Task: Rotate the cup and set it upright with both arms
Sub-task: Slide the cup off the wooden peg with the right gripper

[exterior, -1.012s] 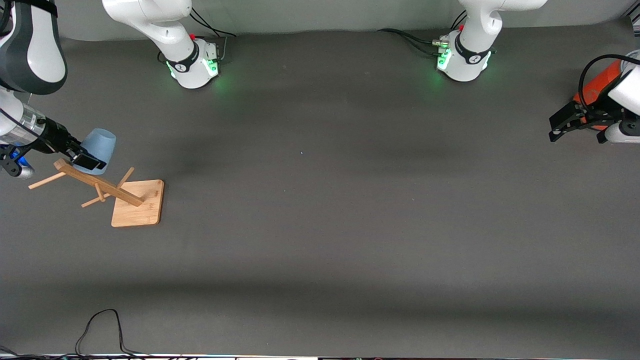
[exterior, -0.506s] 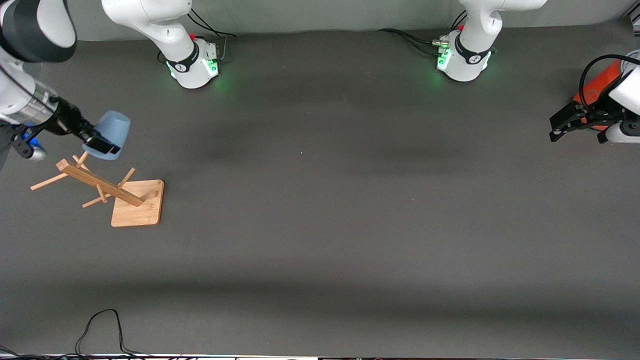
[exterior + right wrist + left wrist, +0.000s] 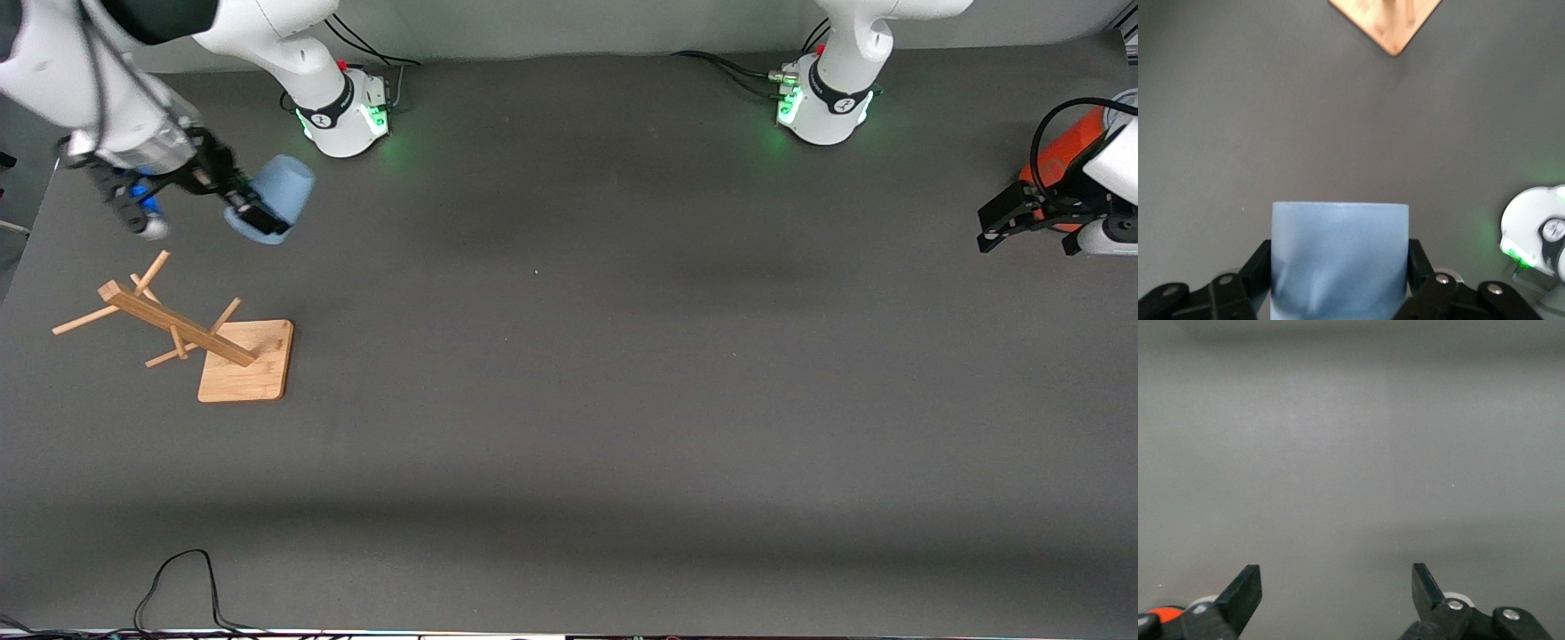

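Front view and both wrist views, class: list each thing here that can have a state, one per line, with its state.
cup: held in the air, tilted, not upright.
right gripper: shut on the cup, over the table near the right arm's base.
left gripper: open, empty, waiting at the left arm's end of the table.
wooden rack: standing on its square base, pegs bare.

Light was even and soft from overhead, leaving broad faint shadow bands across the dark table (image 3: 569, 400). Green glow pooled around both arm bases (image 3: 351, 120). The left wrist view was hazy past the jaws, its surface washed pale.
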Robot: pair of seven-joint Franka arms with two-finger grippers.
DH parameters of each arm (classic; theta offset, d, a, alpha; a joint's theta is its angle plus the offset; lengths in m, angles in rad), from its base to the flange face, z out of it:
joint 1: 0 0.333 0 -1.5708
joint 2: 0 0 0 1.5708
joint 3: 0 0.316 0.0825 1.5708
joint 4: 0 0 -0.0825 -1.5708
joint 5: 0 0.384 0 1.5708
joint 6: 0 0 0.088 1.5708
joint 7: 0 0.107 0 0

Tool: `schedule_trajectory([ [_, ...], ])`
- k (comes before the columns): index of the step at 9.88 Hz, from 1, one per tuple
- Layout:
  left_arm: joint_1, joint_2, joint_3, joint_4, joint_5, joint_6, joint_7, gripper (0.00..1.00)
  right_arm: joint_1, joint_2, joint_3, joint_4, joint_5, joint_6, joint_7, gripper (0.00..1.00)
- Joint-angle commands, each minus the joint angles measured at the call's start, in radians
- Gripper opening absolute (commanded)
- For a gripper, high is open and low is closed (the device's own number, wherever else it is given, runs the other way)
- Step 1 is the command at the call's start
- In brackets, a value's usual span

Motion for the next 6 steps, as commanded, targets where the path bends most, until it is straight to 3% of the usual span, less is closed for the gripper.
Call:
schedule_trajectory([
  [1, 0.003, 0.009, 0.0, 0.02, -0.008, -0.013, -0.002, 1.0, 0.148, 0.033, -0.008, 0.035, 0.004, 0.005, 0.251, 0.65],
  [6, 0.005, 0.011, 0.0, 0.02, -0.008, -0.013, -0.004, 1.0, 0.42, 0.497, -0.01, 0.441, 0.019, 0.036, 0.79, 0.65],
])
